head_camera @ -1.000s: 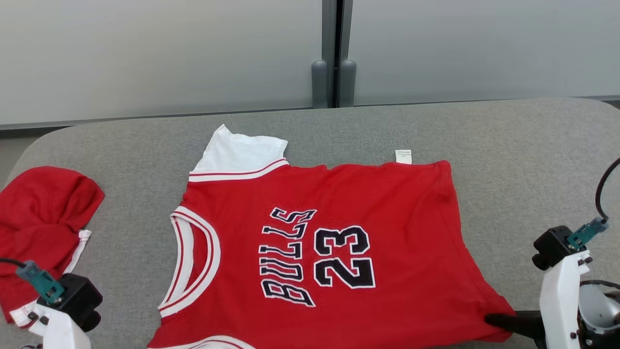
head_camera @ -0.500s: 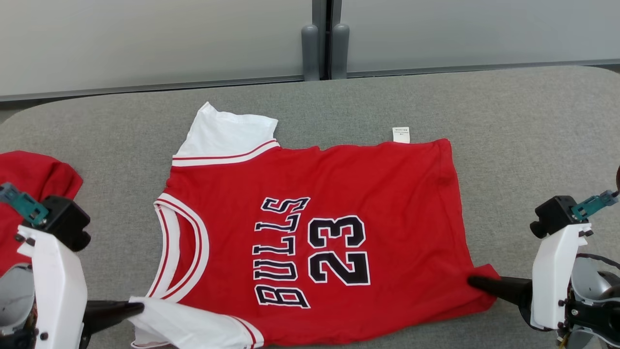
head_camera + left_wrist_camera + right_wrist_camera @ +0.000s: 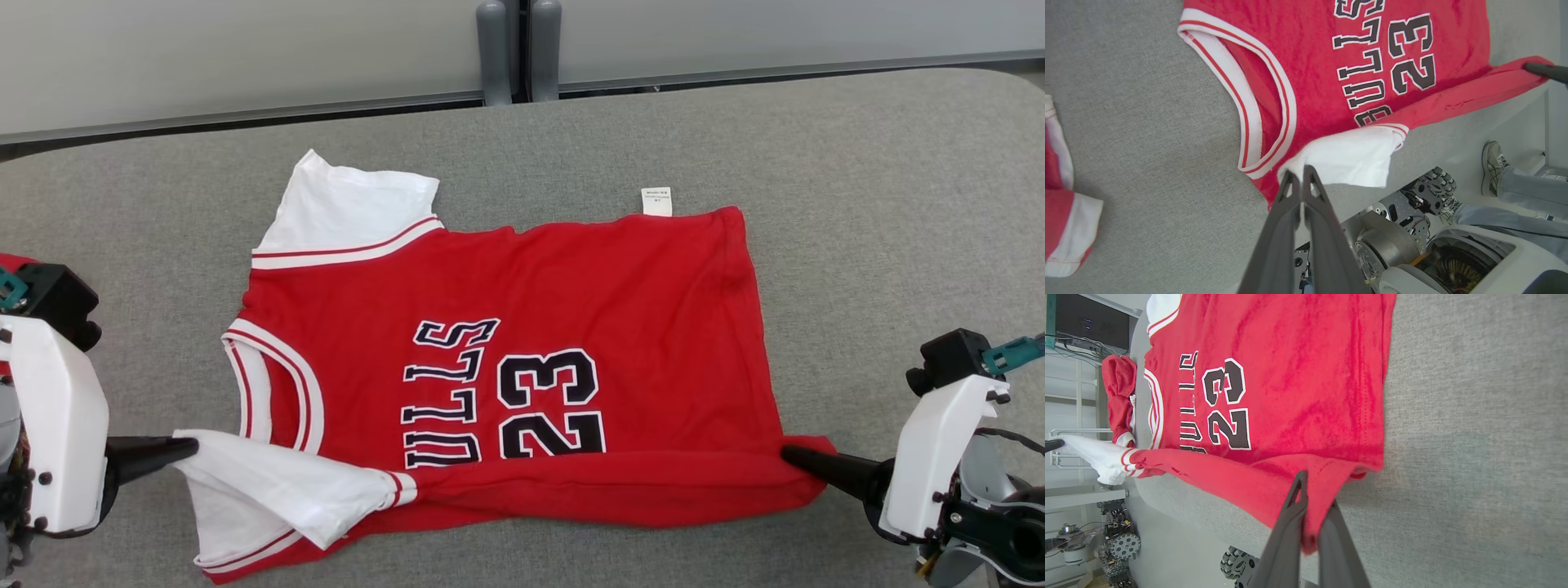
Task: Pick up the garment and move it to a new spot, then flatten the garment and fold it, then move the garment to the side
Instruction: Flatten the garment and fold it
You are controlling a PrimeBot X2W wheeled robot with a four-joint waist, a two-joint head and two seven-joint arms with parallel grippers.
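The garment point(image 3: 531, 286) is a red jersey with white sleeves and "BULLS 23" in black, spread on the grey table point(image 3: 857, 204). Its near edge is raised and rolled over toward the far side, hiding the first letter. My left gripper point(image 3: 184, 447) is shut on the near white sleeve point(image 3: 261, 482) at the lower left. My right gripper point(image 3: 792, 455) is shut on the near red hem corner at the lower right. In the left wrist view the fingers point(image 3: 1300, 173) pinch the white sleeve point(image 3: 1347, 157). In the right wrist view the gripper point(image 3: 1314, 494) pinches the red hem point(image 3: 1306, 473).
A second red garment point(image 3: 1061, 204) lies bunched at the table's left end, also visible in the right wrist view point(image 3: 1118, 392). Below the near table edge, a person's shoe point(image 3: 1492, 163) and leg are on the floor beside robot hardware point(image 3: 1412, 204). A grey wall panel stands behind the table.
The head camera has tilted down, shifting the whole picture. Both grippers have lifted the garment's near edge and carried it toward the far side, so it now covers part of the lettering.
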